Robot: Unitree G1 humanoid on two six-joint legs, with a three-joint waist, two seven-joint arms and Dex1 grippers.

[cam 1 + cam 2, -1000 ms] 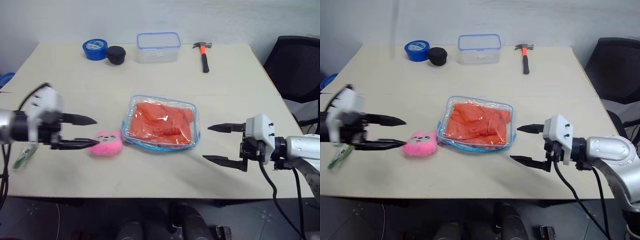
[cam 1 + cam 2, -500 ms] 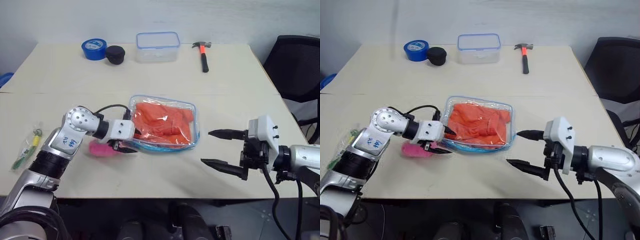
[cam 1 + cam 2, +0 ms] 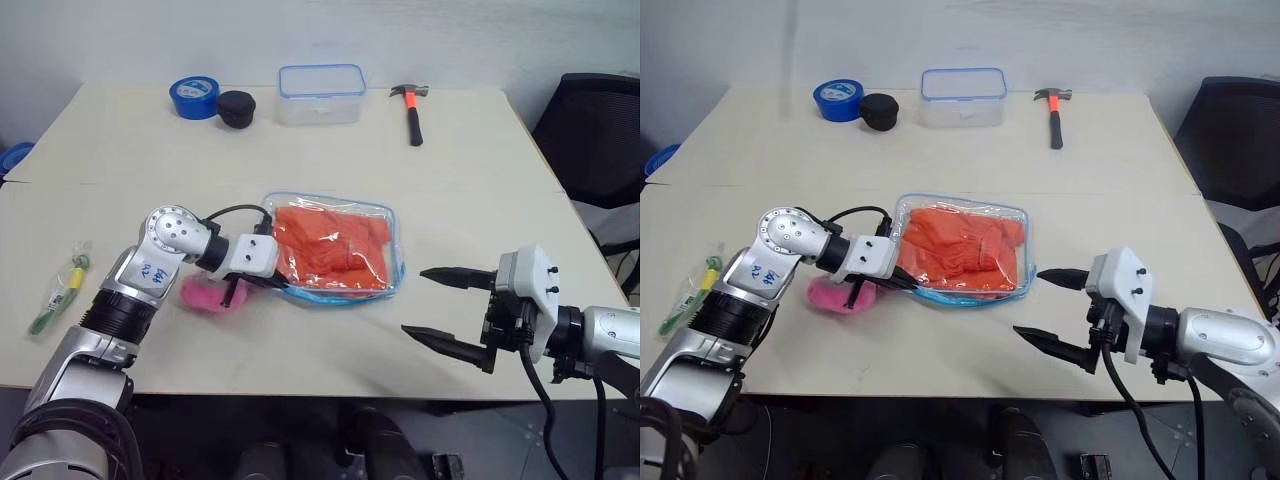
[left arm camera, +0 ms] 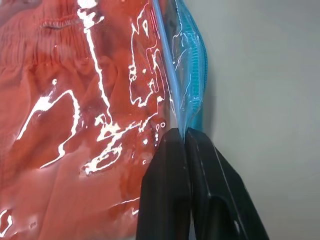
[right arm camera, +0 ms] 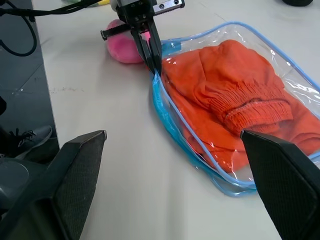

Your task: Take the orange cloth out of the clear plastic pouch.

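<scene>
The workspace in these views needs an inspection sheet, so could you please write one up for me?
Surface: beige table, two panels joined.
Job's things: orange cloth inside clear plastic pouch.
Clutter: pink plush toy, blue tape roll, black cap, clear box, hammer, green packet.
Grippers: left gripper shut on the pouch's blue edge; right gripper open, clear of pouch.
Cables: black cable on left arm.
Surroundings: black chair.

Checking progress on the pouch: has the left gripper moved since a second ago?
Yes. The left gripper swung rightward past the pink plush toy and shut on the clear plastic pouch.
</scene>
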